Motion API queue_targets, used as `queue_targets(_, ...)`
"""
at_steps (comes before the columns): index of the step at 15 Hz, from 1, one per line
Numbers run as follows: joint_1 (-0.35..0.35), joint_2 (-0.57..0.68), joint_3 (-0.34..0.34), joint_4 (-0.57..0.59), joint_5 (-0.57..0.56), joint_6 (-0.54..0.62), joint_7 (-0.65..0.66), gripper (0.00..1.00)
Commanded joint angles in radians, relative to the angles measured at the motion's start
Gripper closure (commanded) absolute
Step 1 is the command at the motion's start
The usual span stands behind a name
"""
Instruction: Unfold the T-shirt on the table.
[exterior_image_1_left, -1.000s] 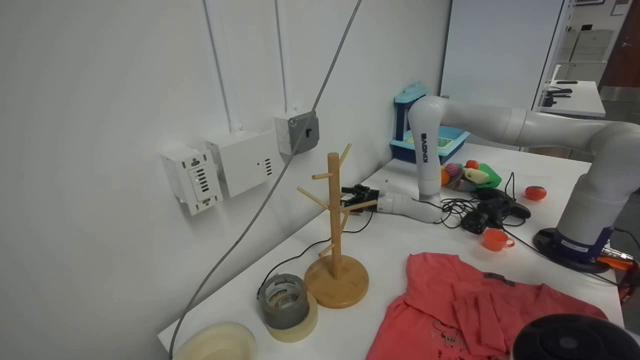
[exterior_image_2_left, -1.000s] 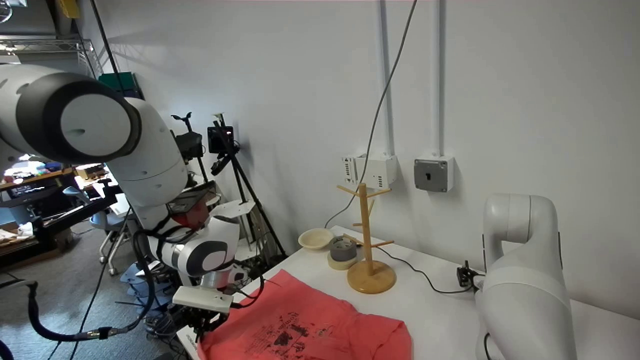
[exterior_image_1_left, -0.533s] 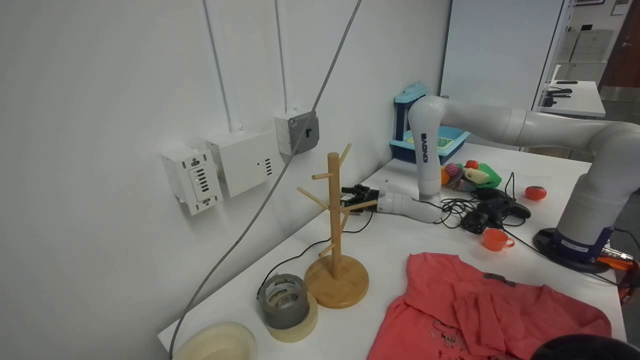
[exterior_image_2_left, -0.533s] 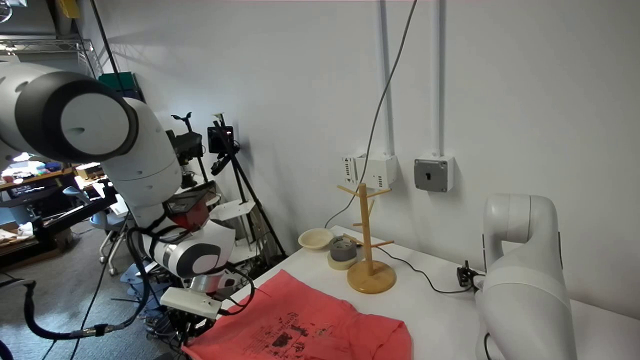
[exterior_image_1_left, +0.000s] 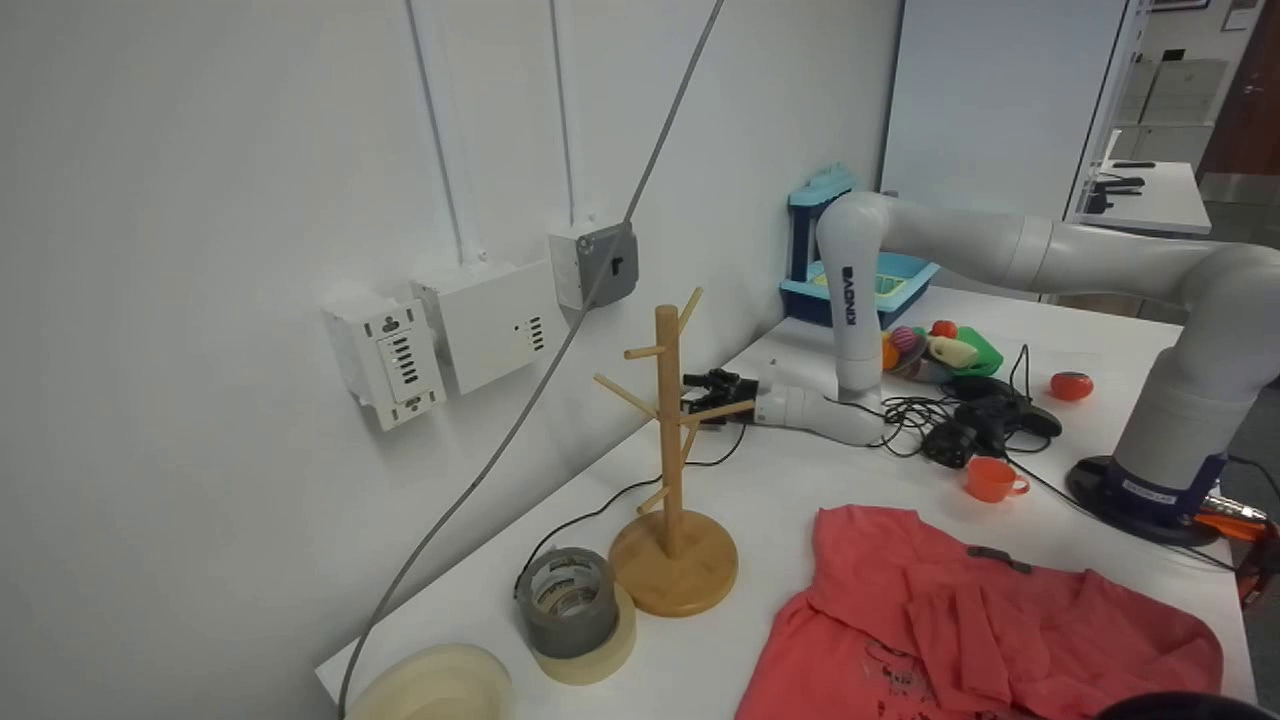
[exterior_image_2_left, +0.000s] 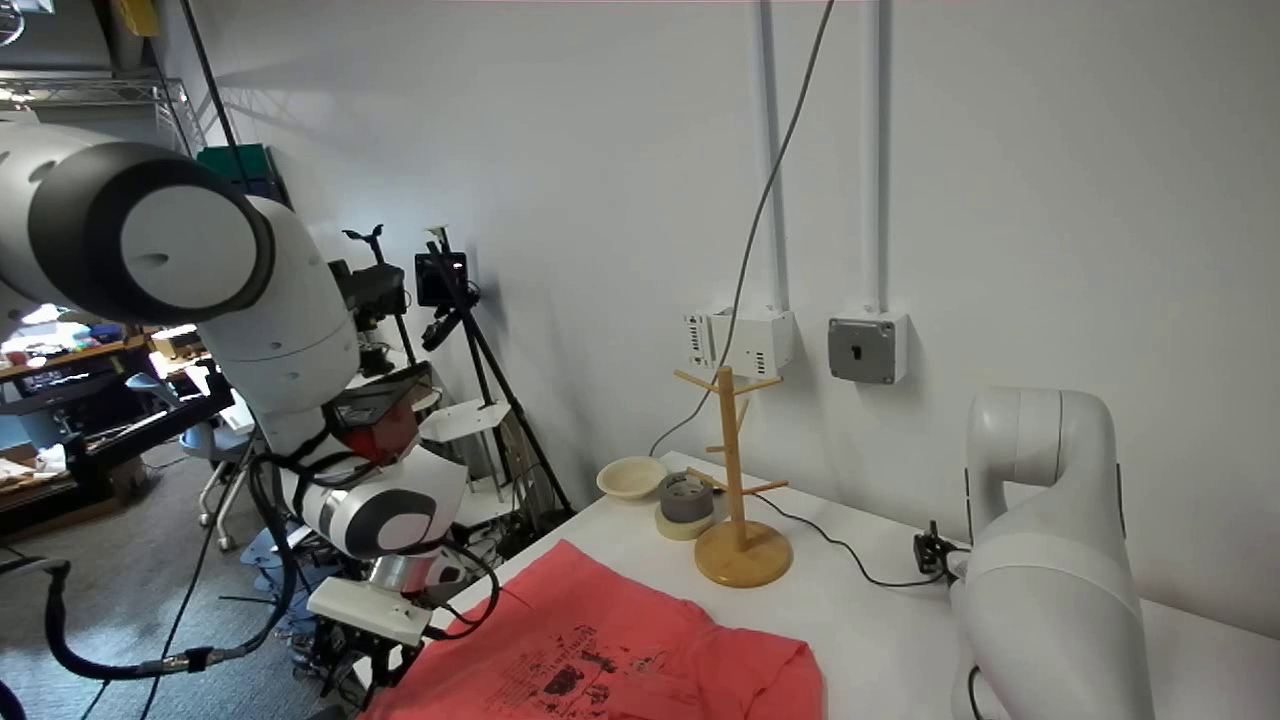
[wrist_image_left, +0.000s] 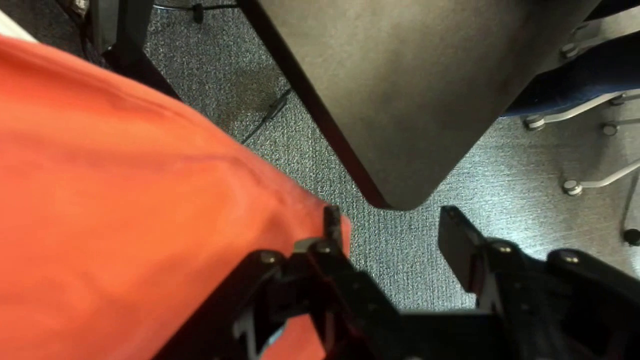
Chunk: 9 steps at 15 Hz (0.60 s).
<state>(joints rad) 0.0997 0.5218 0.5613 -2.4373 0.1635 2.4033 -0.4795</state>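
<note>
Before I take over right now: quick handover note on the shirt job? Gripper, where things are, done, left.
Gripper: open, jaws apart, floor visible between them. A fabric corner sits at one finger; contact unclear.
T-shirt: on the table; in the wrist view that corner shows against the floor, apparently past the table edge.
Done: printed part lies spread fairly flat.
Left: folds bunched on top in an exterior view. Open those out, then smooth; probably needs a fresh grip.

Pincer (exterior_image_2_left: 356, 686) near the edge of a red T-shirt (exterior_image_2_left: 615, 655) on the white table (exterior_image_2_left: 850, 625), wooden stand (exterior_image_2_left: 737, 512) beyond.
</note>
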Motion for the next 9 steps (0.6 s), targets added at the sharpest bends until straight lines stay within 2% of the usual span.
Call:
queue_targets(1,-0.02,-0.059,0.02,-0.015,0.053,-0.056,-0.044,0.13)
queue_targets(3,-0.014,-0.088,0.002,-0.01,0.043,-0.06,-0.036,0.0)
queue_targets(9,-0.002,-0.202,-0.092,0.006,0.013,-0.02,-0.02,0.0)
